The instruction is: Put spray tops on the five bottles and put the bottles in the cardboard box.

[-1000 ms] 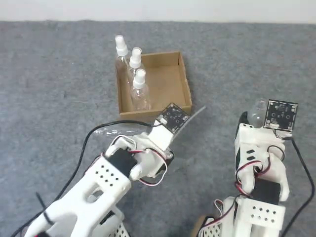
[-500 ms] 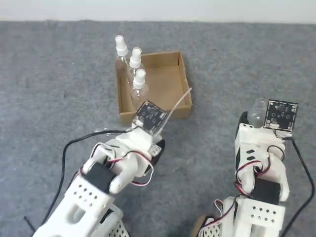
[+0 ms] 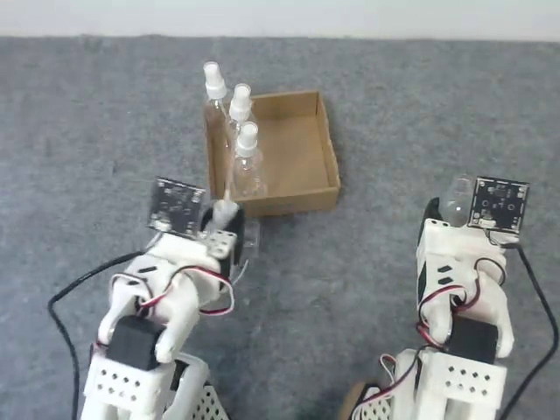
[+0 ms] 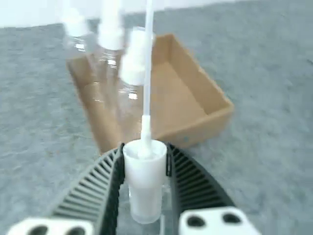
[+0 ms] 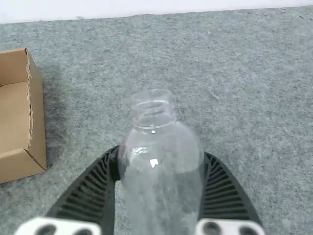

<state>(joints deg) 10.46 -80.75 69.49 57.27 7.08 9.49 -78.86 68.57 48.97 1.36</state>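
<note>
Grey table, left to right. At the near-left corner: left arm, folded forward from the near edge, camera board up, tip just short of the near-left corner of the cardboard box. Left jaws clamped on a white spray top, thin dip tube pointing away toward the box. Grip plain from the left wrist, ribbed black jaws pressed to both sides of the top; from above, plain too, beside the camera board. Box toward the far edge, a little left of middle, open side up. Along its left wall, three capped bottles, upright in a row, directly beyond the held tube and lined up with it from the left wrist. Nearer two inside the box; farthest at the far-left corner, inside or just outside not clear. Toward the near-right corner, well apart from the box: right arm, raised from the near edge. Right jaws clamped on a clear bottle with no top, open neck pointing toward the far edge. From the right wrist, bare threads of the neck and one corner of the box beyond; from above, just the rounded shoulder of the bottle beside the camera board.
</note>
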